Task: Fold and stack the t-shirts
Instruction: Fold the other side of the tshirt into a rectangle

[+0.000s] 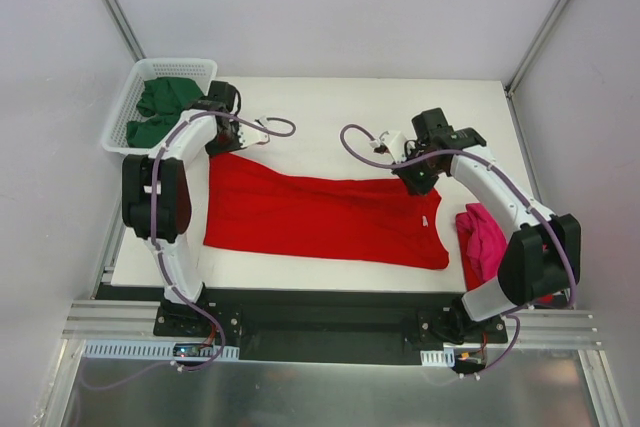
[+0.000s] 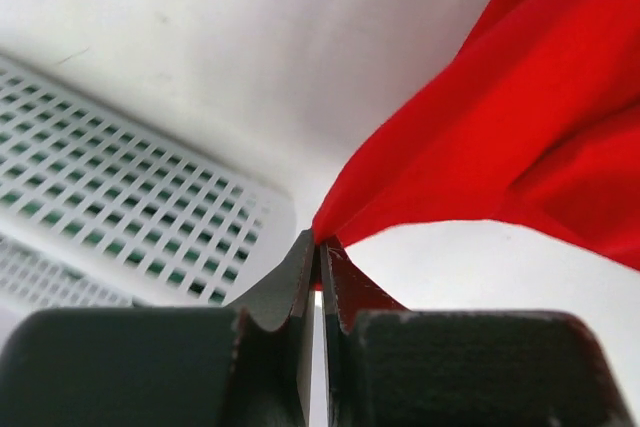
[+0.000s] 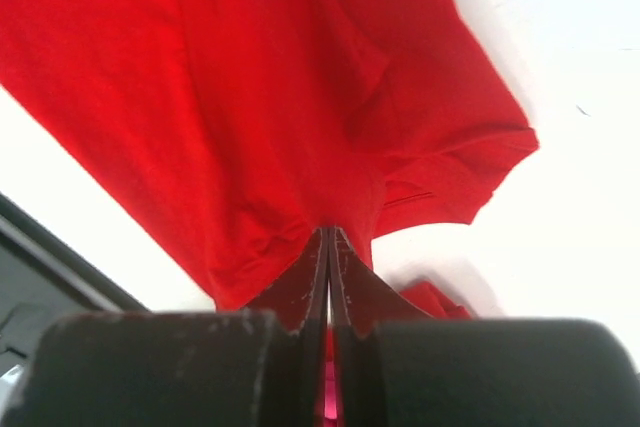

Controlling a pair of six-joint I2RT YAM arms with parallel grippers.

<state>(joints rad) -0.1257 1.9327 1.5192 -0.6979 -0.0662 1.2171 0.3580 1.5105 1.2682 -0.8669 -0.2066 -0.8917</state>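
Observation:
A bright red t-shirt (image 1: 320, 215) lies stretched across the white table (image 1: 330, 107), held at both far corners. My left gripper (image 1: 222, 143) is shut on its far left corner, the cloth (image 2: 500, 137) pinched at the fingertips (image 2: 305, 259). My right gripper (image 1: 416, 179) is shut on the far right edge, red cloth (image 3: 260, 97) bunched at its tips (image 3: 327, 237). A magenta-pink t-shirt (image 1: 484, 239) sits crumpled at the right, beside the right arm. Dark green t-shirts (image 1: 163, 107) lie in the basket.
The white lattice basket (image 1: 125, 117) stands at the table's far left corner, close to the left gripper, and its wall (image 2: 120, 197) fills the left of the left wrist view. Grey enclosure walls (image 1: 60, 37) surround the table.

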